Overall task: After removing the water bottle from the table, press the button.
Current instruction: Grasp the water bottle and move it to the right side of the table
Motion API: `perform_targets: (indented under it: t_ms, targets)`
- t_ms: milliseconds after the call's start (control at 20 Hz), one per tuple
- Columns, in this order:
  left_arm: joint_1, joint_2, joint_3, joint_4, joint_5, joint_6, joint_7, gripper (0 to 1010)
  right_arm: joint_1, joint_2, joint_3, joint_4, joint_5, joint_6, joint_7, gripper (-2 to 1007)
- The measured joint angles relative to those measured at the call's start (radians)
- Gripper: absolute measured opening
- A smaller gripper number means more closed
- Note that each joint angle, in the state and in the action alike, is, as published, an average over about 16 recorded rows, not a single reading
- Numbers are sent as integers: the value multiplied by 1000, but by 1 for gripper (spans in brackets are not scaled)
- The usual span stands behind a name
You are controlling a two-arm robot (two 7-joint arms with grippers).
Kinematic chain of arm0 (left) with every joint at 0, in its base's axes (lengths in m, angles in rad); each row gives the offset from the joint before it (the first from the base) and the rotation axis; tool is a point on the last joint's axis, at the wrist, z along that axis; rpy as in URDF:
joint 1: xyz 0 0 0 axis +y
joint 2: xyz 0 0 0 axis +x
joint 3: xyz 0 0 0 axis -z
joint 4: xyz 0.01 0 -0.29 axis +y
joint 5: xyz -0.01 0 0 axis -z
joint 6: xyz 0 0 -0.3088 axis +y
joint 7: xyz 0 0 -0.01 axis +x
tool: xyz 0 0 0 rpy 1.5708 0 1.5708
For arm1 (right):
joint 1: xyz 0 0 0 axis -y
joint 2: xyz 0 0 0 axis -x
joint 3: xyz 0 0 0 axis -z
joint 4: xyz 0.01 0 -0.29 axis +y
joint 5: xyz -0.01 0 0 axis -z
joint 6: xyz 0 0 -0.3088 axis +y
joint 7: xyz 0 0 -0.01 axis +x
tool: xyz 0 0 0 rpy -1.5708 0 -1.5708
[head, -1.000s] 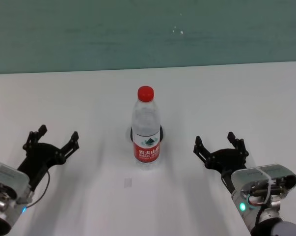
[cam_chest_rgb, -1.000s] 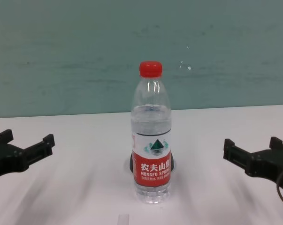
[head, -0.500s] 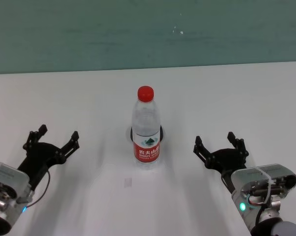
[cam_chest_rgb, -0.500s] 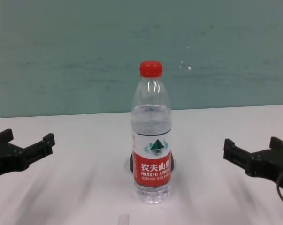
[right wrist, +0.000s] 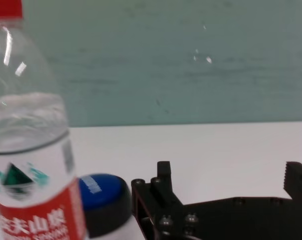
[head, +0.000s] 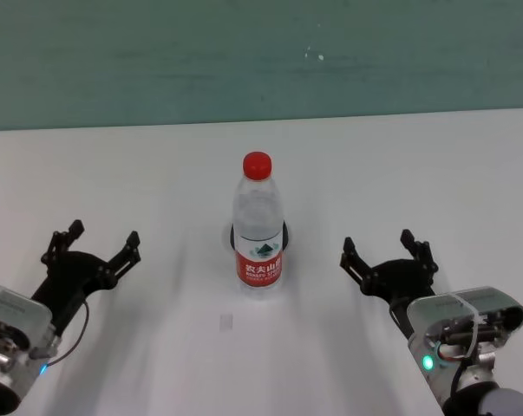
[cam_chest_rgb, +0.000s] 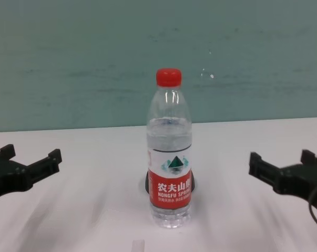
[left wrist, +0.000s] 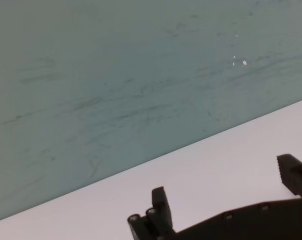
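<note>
The water bottle [head: 258, 227] stands upright in the middle of the white table [head: 400, 173], clear with a red cap and red-and-white label; it also shows in the chest view [cam_chest_rgb: 170, 157] and right wrist view [right wrist: 28, 150]. The blue button [right wrist: 101, 192] on its black base sits just behind the bottle, mostly hidden in the head view [head: 286, 234]. My right gripper [head: 388, 252] is open, to the right of the bottle and apart from it. My left gripper [head: 91, 245] is open and empty, to the bottle's left.
A small pale square mark [head: 227, 322] lies on the table in front of the bottle. A green wall [head: 261, 52] rises behind the table's far edge.
My right gripper has shifted very slightly toward the bottle. The left arm and the bottle have not moved.
</note>
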Motion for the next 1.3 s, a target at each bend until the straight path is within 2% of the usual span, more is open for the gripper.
perform_targets:
  t_ms: [650, 1300]
  targets:
    - [0, 0, 0, 0, -1, 0, 0, 1003, 21, -42, -26, -49, -57, 26, 68, 1000]
    - [0, 0, 0, 0, -1, 0, 0, 1003, -10, -91, -51, -74, -104, 44, 119, 1000]
